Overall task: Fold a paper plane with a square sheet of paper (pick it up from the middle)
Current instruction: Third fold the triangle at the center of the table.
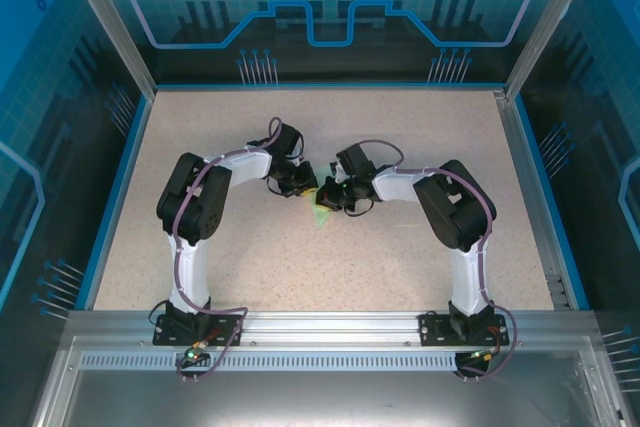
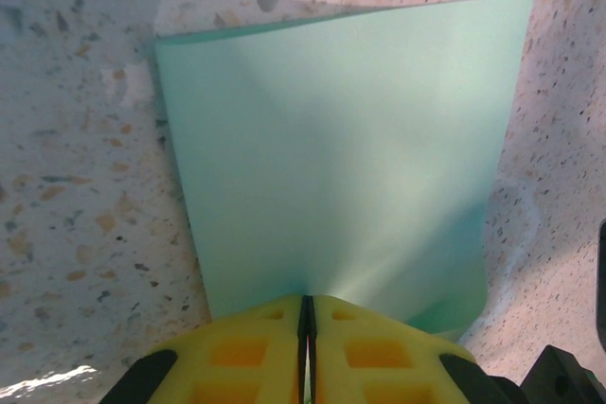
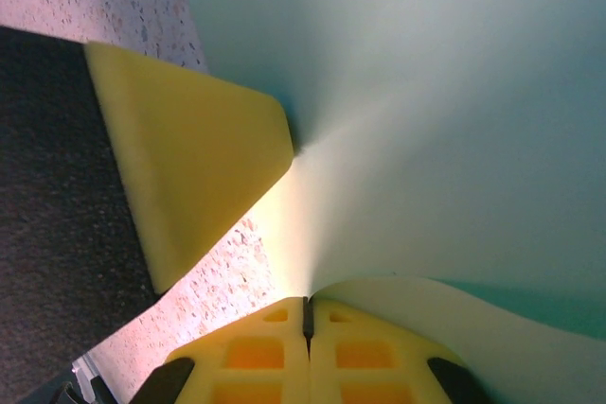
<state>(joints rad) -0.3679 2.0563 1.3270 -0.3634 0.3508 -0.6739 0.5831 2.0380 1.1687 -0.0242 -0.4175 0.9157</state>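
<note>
While both grippers clamp it, the square sheet of paper [image 1: 321, 215] sits at the middle of the table [image 1: 250, 257], and the top view shows a small green tip at 6 o'clock from where the two wrists meet. Seen from the left wrist, the sheet [image 2: 341, 158] spreads toward 12 o'clock, plain and pale green, with its lower corner at 5 o'clock curling under. The left gripper [image 2: 306, 314] is nearly closed on the sheet's near edge. From the right wrist, the sheet [image 3: 426, 120] bows overhead, and the right gripper [image 3: 306, 314] is closed on it. A yellow finger [image 3: 189, 167] of the left gripper touches the paper at 10 o'clock.
</note>
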